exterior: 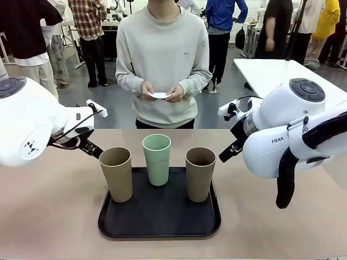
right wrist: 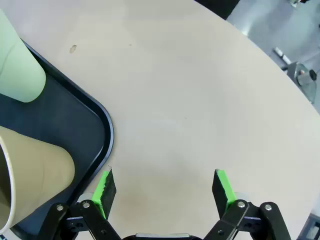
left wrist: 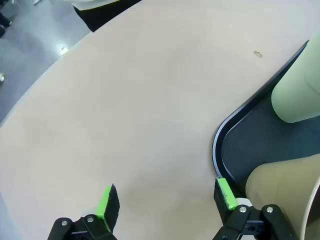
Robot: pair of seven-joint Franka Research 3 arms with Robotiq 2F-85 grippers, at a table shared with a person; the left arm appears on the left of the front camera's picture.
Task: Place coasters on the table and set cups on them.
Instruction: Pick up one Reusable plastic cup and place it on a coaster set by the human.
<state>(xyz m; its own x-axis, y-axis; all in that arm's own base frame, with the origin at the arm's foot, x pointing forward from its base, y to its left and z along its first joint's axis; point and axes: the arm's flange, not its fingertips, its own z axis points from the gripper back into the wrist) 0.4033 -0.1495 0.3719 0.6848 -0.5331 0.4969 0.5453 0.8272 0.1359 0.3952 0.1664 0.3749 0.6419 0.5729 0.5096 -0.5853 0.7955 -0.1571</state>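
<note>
Three cups stand upright on a black tray point(exterior: 159, 219) on the beige table point(exterior: 49, 216): a tan cup point(exterior: 116, 173) at the left, a mint green cup point(exterior: 156, 158) behind the middle, and a tan cup point(exterior: 200, 173) at the right. Across the table, a person holds white coasters point(exterior: 160, 95) in both hands at waist height. My left gripper point(left wrist: 166, 196) hovers open over bare table just left of the tray point(left wrist: 240, 145), close to the tan cup point(left wrist: 285, 190). My right gripper point(right wrist: 164, 184) hangs open over the table beside the tray's right edge point(right wrist: 70, 120).
Bare tabletop point(left wrist: 150, 100) stretches on both sides of the tray and between it and the person. A white table point(exterior: 276, 73) stands behind at the right. Other people move about in the background.
</note>
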